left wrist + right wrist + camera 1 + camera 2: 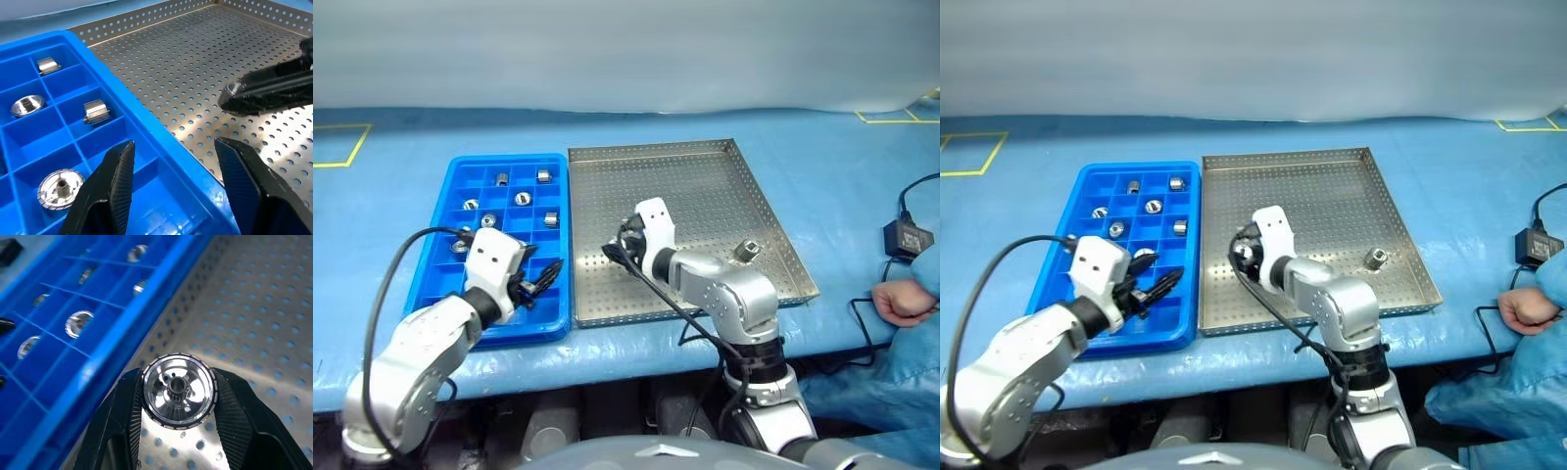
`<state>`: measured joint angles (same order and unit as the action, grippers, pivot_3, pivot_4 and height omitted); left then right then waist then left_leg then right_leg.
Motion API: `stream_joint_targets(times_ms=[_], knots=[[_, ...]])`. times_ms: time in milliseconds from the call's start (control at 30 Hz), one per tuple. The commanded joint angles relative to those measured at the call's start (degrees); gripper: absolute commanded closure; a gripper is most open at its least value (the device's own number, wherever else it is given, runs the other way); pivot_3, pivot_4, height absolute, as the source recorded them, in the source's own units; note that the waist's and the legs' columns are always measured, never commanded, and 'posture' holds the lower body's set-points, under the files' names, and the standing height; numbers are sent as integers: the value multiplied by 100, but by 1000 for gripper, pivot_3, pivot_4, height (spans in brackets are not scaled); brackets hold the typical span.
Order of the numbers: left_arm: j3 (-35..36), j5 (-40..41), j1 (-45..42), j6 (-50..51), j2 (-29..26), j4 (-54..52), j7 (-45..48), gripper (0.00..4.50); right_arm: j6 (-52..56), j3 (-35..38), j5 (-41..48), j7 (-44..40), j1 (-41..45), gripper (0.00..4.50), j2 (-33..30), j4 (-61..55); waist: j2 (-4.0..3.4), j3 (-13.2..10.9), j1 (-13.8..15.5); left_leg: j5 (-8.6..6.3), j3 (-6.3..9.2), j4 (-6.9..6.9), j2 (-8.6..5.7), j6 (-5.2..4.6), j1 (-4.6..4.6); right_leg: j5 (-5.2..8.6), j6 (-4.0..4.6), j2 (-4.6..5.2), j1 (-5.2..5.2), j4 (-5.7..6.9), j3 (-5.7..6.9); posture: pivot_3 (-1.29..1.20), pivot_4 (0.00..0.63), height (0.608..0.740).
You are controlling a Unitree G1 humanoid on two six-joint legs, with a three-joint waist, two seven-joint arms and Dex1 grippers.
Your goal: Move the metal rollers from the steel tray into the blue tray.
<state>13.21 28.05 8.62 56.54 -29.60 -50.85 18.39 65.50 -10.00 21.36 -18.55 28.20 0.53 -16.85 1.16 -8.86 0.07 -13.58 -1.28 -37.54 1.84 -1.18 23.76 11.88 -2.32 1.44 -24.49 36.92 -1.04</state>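
Fingers of the right gripper [178, 431] are clenched on one shiny round metal roller [179, 390] with a ribbed edge and a dark centre hole; in the right wrist view it sits between the two black pads, above the perforated floor of the large silver steel tray [274, 308], just beside the wall of the bright blue plastic tray [122, 328] with square compartments.

Left wrist view: the left gripper [173, 171] has its fingers released and holds nothing, above the near right corner of the blue tray. Several rollers already lie in separate compartments.

Left eye view: the right gripper hangs over the left part of the steel tray, near the border with the blue tray. One more roller [746, 251] stands near the right rim of the steel tray. A person's hand [901, 302] rests on the blue surface [862, 176] at the far right.

I judge the step is carrying the grasped roller across. The next move calls for going left over the rim to a free compartment, then opening.
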Motion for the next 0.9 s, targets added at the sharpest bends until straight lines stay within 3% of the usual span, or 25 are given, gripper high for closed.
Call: stream_joint_targets(times_ms=[33, 333, 667, 700, 867, 900], knots=[[602, -58, 489, 360, -239, -690, -142, 1659, -320, -420, 316, -453, 437, 2736, 303, 67, 1, 0, 45, 0, 0, 2, 0, 0, 1, 0, 0, -1, -2, 0, 1, 271, 150, 740], [1425, 315, 1959, -75, -191, -915, -668, 1659, -900, -1538, 77, -763, 573, 2736, 790, 1117, 4, 0, 508, 0, 7, 20, 6, 8, -1, 25, 42, 16, -4, -10, 19, 396, 150, 740], [1157, 701, 2092, -334, -343, -915, -1187, 1659, -820, -1887, -25, -884, 437, 2736, 645, 1260, 4, 0, 722, -9, 14, 23, 16, 23, 0, 35, 51, 14, -11, -16, 38, 397, 150, 740], [1130, 727, 2048, -325, -354, -915, -1204, 1659, -817, -1901, -48, -868, 423, 2031, 622, 1255, 4, 0, 731, -9, 15, 24, 16, 25, 1, 36, 53, 11, -10, -13, 38, 390, 150, 740], [975, 741, 1722, -139, -355, -908, -1205, 1659, -1088, -1789, -110, -796, 330, 611, 518, 937, 8, 2, 729, -7, 15, 29, 21, 33, 1, 40, 58, 2, -10, -11, 42, 350, 150, 740], [915, 733, 1641, -118, -342, -894, -1190, 1659, -1127, -1711, -104, -757, 298, 611, 500, 841, 9, 3, 726, -6, 15, 29, 21, 34, 1, 40, 58, 1, -10, -12, 42, 334, 150, 740]])
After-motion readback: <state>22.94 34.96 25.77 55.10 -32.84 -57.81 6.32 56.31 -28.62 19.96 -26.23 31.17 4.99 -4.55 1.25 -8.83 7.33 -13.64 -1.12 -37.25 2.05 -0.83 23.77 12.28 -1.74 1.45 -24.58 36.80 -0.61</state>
